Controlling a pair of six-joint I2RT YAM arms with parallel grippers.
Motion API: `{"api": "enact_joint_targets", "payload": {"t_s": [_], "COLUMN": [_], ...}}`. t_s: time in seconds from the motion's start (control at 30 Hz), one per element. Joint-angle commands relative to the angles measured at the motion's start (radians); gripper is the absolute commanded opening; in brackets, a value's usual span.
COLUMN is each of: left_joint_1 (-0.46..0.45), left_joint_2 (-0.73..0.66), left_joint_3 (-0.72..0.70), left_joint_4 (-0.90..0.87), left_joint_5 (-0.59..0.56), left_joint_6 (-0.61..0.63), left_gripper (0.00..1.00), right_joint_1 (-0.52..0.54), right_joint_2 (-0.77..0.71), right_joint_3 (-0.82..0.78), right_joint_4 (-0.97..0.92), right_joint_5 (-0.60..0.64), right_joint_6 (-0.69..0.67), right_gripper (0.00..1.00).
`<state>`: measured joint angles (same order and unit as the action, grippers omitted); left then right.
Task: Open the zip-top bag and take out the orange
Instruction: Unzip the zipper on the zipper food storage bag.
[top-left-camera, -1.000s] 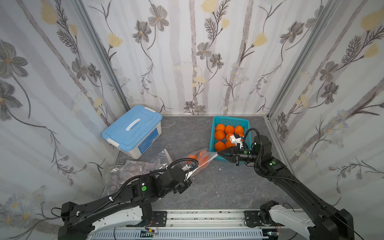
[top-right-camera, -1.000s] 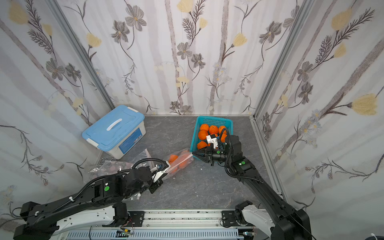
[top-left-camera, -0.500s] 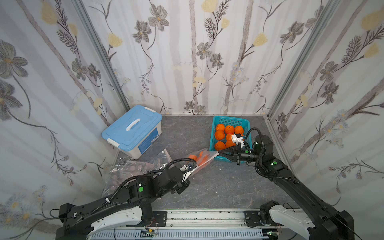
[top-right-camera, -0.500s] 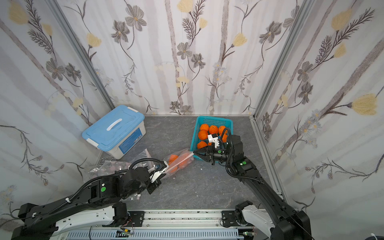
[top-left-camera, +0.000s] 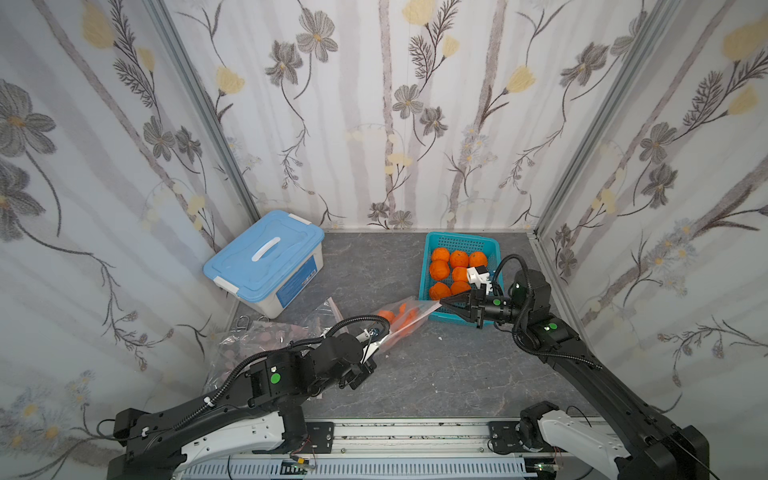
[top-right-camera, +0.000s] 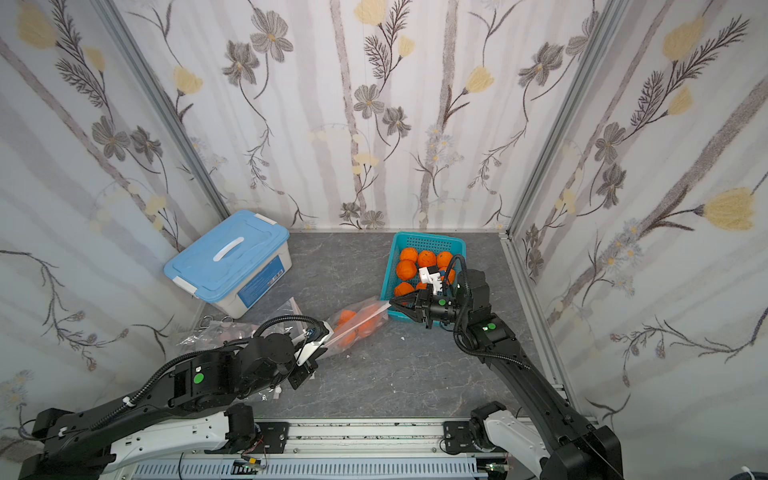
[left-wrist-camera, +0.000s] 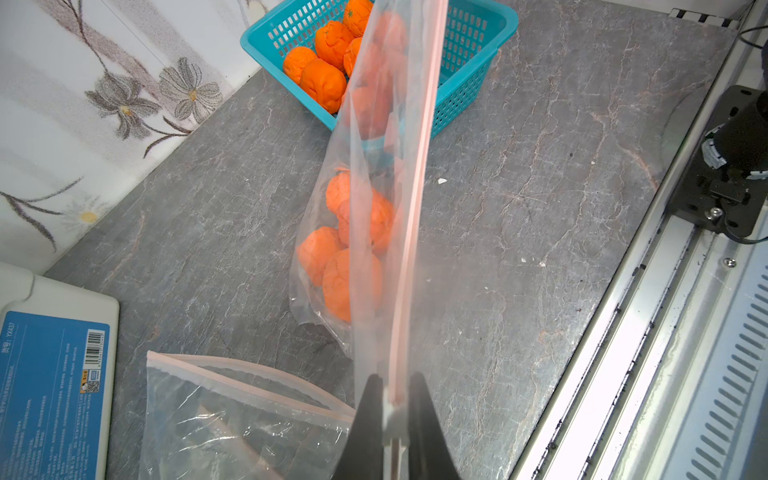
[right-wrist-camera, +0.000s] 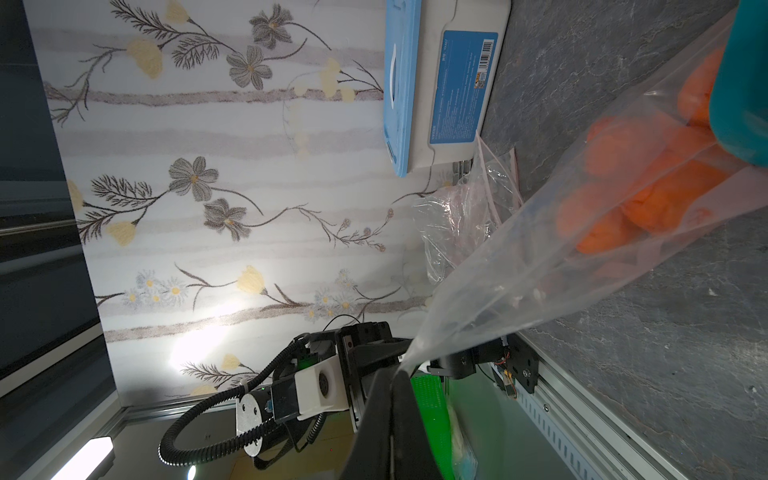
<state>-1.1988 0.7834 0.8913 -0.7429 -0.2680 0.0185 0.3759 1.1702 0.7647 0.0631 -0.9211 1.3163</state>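
Nearest to us, the left gripper (left-wrist-camera: 392, 382) was clamped on 1 end of the pink zip strip of the zip-top bag (left-wrist-camera: 374, 208), its 2 black fingers (left-wrist-camera: 368, 399) pressed together on the plastic. Beside it, on the grey table (top-left-camera: 436, 374), lay a pile of empty clear bags (top-left-camera: 249, 345).

From there the bag stretched taut across the middle of the table, and we saw the oranges (left-wrist-camera: 353, 282) bunched in its sagging belly. We could not tell whether that belly touched the table.

At the bag's far corner, in both top views, the right gripper (top-left-camera: 442, 300) was pinched shut on the plastic, level with the near edge of the teal basket (top-left-camera: 457, 237). The basket held several loose oranges (top-left-camera: 439, 270).

Farther back on the left, against the flowered wall, sat a storage box (top-left-camera: 266, 257) with its blue lid closed.
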Motion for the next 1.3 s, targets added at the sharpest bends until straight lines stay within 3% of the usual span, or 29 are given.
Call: {"api": "enact_joint_targets", "payload": {"t_s": [0.0,1.27], "left_joint_1": [0.001,0.001], "left_joint_2": [0.000,0.010], "left_joint_3": [0.011,0.034], "left_joint_4": [-0.114,-0.179], "left_joint_5": [0.008,0.026], "left_joint_6": [-0.032,-0.104], "left_gripper": [0.01,0.07], "right_joint_1": [-0.008,-0.035], "right_joint_2": [-0.005,-0.017], "right_joint_3": [0.002,-0.011], "right_joint_4": [0.072,0.084], "right_joint_5": [0.056,0.059], "right_joint_6": [0.001,0.005], "right_gripper": [0.00,0.00]}}
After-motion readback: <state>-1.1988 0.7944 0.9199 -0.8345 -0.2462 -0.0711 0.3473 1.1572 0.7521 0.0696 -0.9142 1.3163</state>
